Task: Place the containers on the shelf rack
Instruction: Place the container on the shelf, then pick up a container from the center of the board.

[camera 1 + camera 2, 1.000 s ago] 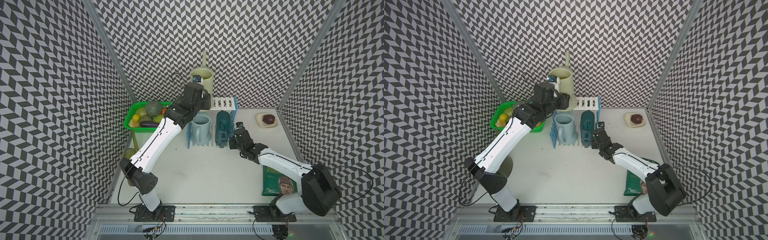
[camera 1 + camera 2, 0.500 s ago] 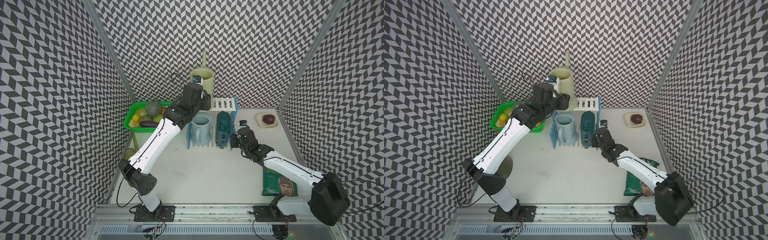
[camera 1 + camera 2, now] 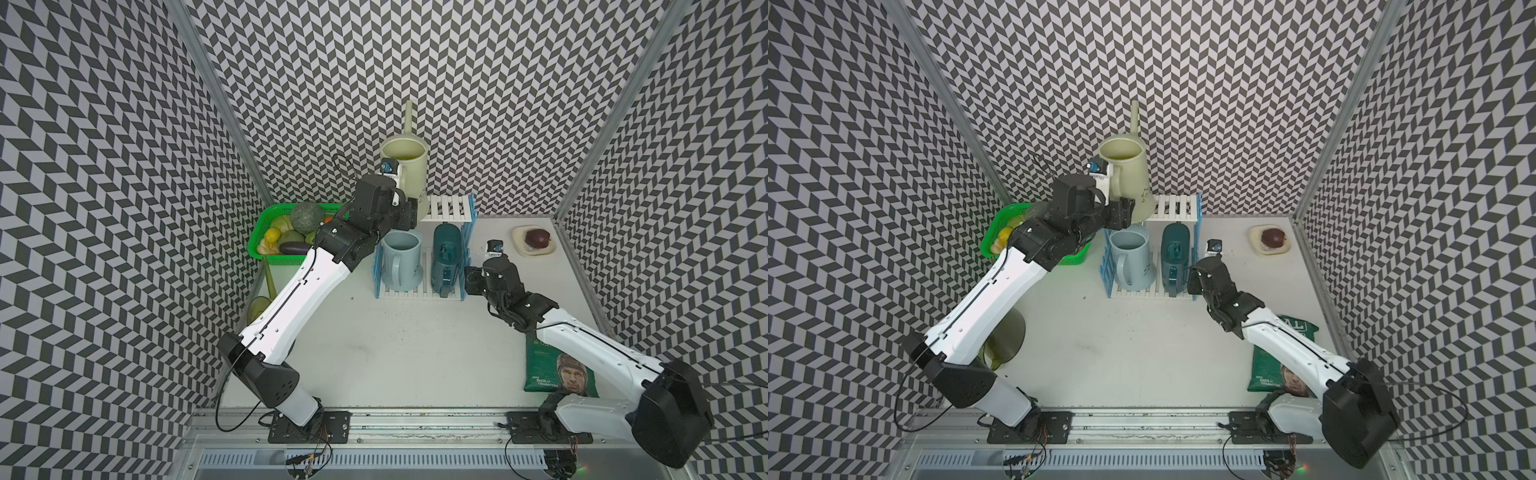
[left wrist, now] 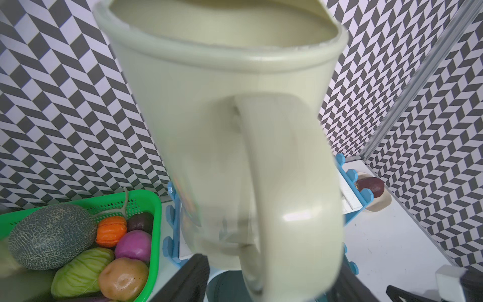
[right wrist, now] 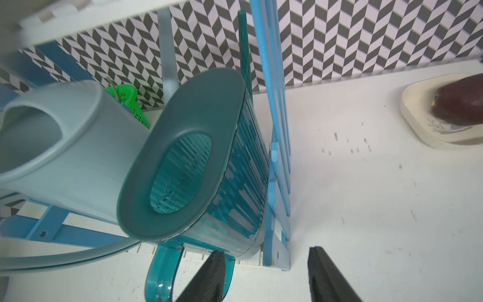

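At the far left of the white tabletop point(image 3: 395, 353), a green mesh basket point(image 3: 266, 255) of fruit and vegetables sits against the wall. In front of it is the translucent olive-green jug point(image 3: 1007, 338). It is off the rack and partly hidden behind my left arm.

My left end effector point(image 3: 409, 214) reaches to the top of the shelf rack point(image 3: 451, 208), where it meets the cream jug point(image 3: 405, 170). In the left wrist view its fingers point(image 4: 188, 277) are spread on either side of the jug's loop handle, with a gap showing on one side. The cream jug's base is at the left half of the top shelf and its spout points up along the back wall. I cannot tell whether it sits flat.

On the lower shelf the light blue jug point(image 3: 401, 259) stands upright on the left. The dark teal jug point(image 3: 446, 257) stands upright on the right, just inside the blue side panel.

My right end effector point(image 3: 471, 280) is low at the rack's front right corner. Its fingers point(image 5: 209, 277) are spread with nothing between them, and one lies just beside the teal jug's handle.

Farther right, near the back wall, a small cream dish point(image 3: 517, 245) holds a dark fruit point(image 3: 537, 238). A green bag point(image 3: 557, 370) lies flat near the front, partly under my right arm.
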You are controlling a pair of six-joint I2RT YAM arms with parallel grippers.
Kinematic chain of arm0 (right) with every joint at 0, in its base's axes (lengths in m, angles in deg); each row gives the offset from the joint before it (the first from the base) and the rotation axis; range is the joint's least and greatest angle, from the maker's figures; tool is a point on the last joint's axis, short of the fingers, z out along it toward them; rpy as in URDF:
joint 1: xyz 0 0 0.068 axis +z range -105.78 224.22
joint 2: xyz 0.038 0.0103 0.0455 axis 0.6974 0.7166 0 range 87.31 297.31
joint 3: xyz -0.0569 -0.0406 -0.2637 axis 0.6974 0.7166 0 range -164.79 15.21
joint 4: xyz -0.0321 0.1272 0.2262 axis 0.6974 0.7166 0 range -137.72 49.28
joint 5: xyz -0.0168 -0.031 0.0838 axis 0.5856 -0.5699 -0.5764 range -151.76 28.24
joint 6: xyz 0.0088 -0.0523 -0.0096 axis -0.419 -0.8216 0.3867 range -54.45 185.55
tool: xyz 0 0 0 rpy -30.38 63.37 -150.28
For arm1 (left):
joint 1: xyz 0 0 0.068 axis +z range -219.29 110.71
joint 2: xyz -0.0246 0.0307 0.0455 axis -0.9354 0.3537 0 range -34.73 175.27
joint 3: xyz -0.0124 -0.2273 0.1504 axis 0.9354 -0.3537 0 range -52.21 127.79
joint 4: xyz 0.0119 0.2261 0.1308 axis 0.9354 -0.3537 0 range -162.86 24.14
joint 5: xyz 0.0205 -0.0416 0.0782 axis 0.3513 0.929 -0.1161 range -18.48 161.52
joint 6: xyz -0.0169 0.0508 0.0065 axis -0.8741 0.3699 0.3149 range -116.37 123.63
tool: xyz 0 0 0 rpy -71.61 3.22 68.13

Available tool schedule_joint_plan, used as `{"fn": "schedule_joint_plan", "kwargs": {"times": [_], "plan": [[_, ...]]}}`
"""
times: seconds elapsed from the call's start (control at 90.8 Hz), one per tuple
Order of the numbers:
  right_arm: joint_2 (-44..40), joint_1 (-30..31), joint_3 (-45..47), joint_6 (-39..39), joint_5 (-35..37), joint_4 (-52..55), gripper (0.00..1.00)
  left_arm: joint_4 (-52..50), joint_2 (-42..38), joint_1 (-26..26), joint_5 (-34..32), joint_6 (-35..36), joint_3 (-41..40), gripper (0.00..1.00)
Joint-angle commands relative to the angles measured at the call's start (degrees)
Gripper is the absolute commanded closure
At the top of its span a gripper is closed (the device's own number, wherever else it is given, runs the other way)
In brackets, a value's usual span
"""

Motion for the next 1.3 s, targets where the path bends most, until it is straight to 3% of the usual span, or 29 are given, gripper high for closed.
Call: {"fn": "schedule_joint_plan", "kwargs": {"times": [0.0,0.242,0.43,0.584,0.749,0.903,1.069,1.289], "plan": [[-2.52,0.39,0.62,-0.19,2.12,-2.68,0.42,2.99,-4.14,0.34,-1.01,4.43,-2.68,0.22],[-4.72,0.39,1.97,-2.34,2.11,-5.00,0.24,2.60,-9.97,2.86,-1.21,8.12,-9.48,0.13],[-9.08,0.30,3.31,-8.12,3.65,-6.25,0.10,-1.13,-15.54,9.58,1.12,13.55,-14.19,0.01],[-14.71,0.25,4.05,-11.39,4.60,-7.35,0.05,-6.80,-20.42,15.94,3.90,18.90,-18.98,0.00],[-19.68,0.21,6.02,-11.78,2.35,-10.52,0.02,-13.29,-25.57,28.63,10.98,25.86,-24.78,0.00],[-20.76,0.21,5.42,-11.86,1.27,-9.67,0.01,-22.08,-24.77,50.78,25.59,35.09,-26.28,0.00],[-19.70,0.21,5.05,-13.67,1.85,-9.50,0.00,-27.49,-22.50,70.37,32.21,45.59,-28.00,0.00],[-17.96,0.21,4.61,-14.00,1.46,-10.48,0.00,-28.01,-27.16,83.79,31.93,56.32,-35.35,0.00]]}}
